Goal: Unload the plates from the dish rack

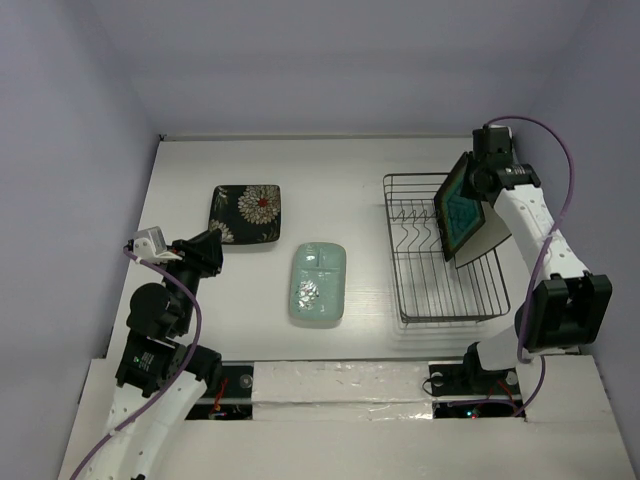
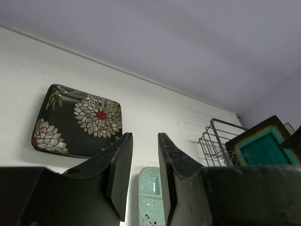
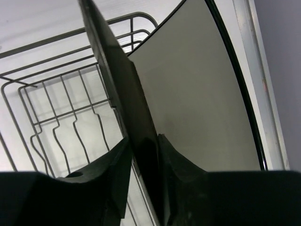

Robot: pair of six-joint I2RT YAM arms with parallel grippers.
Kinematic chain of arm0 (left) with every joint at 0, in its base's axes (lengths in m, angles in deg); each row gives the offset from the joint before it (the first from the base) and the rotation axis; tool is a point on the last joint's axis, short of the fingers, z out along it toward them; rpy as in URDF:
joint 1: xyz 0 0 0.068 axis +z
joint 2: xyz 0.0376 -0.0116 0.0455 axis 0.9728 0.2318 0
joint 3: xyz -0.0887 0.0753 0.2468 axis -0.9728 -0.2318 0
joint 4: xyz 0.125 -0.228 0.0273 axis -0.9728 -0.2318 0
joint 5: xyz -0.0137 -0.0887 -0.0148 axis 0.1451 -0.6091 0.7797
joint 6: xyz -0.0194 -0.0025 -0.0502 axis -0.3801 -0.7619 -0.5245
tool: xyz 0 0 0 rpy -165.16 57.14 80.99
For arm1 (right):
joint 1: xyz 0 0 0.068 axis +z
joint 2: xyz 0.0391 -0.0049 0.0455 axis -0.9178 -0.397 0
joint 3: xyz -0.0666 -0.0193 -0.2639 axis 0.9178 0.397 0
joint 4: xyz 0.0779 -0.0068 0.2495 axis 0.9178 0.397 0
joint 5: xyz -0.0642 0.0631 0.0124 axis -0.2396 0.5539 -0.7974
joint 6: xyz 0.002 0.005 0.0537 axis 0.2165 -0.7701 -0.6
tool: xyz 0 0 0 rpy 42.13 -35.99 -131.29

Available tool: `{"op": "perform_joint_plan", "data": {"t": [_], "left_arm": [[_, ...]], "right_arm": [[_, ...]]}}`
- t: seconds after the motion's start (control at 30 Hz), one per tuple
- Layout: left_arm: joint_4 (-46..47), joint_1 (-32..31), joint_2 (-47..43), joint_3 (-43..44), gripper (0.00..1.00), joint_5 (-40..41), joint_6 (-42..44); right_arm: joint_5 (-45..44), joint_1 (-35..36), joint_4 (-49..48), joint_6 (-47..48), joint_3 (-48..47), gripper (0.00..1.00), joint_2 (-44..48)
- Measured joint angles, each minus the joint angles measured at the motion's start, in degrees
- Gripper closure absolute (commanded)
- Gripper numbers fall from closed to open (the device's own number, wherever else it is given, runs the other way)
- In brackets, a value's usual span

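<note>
The wire dish rack stands at the right of the table. My right gripper is shut on the top edge of the teal-centred dark-rimmed plate, held upright in the rack; in the right wrist view its dark edge runs between my fingers. The white plate leans in the rack behind it and also shows in the right wrist view. The black flowered plate and the mint-green compartmented plate lie flat on the table. My left gripper is open and empty, near the flowered plate.
Grey walls close the table at the back and sides. The rack's upright tines show below the held plate. A white ledge runs along the near edge between the arm bases.
</note>
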Motion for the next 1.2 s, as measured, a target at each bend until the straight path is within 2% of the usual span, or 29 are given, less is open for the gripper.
{"op": "perform_joint_plan", "data": {"t": [0.13,0.17,0.23,0.27,0.33,0.43,0.63,0.9,1.2], "left_arm": [[0.0,0.0,0.0,0.0,0.74,0.0,0.0],[0.0,0.0,0.0,0.0,0.74,0.0,0.0],[0.0,0.0,0.0,0.0,0.74,0.0,0.0],[0.0,0.0,0.0,0.0,0.74,0.0,0.0],[0.0,0.0,0.0,0.0,0.74,0.0,0.0],[0.0,0.0,0.0,0.0,0.74,0.0,0.0],[0.1,0.0,0.0,0.0,0.73,0.0,0.0],[0.1,0.0,0.4,0.0,0.73,0.0,0.0],[0.1,0.0,0.5,0.0,0.73,0.0,0.0]], "right_arm": [[-0.2,-0.4,0.1,0.8,0.0,0.74,-1.0],[-0.2,-0.4,0.2,1.0,-0.2,0.85,-1.0],[-0.5,-0.4,0.9,4.0,-0.4,0.97,-1.0],[-0.5,-0.3,1.1,5.3,-0.4,0.99,-1.0],[-0.6,-0.3,1.6,7.0,-0.6,1.00,-1.0],[-0.6,-0.3,2.1,3.9,-1.0,1.00,-1.0],[-0.6,-0.4,6.3,3.6,-3.5,1.00,-0.4],[-1.5,0.1,13.1,4.5,-12.8,1.00,4.6],[0.5,6.5,12.9,1.3,-16.9,1.00,7.8]]}}
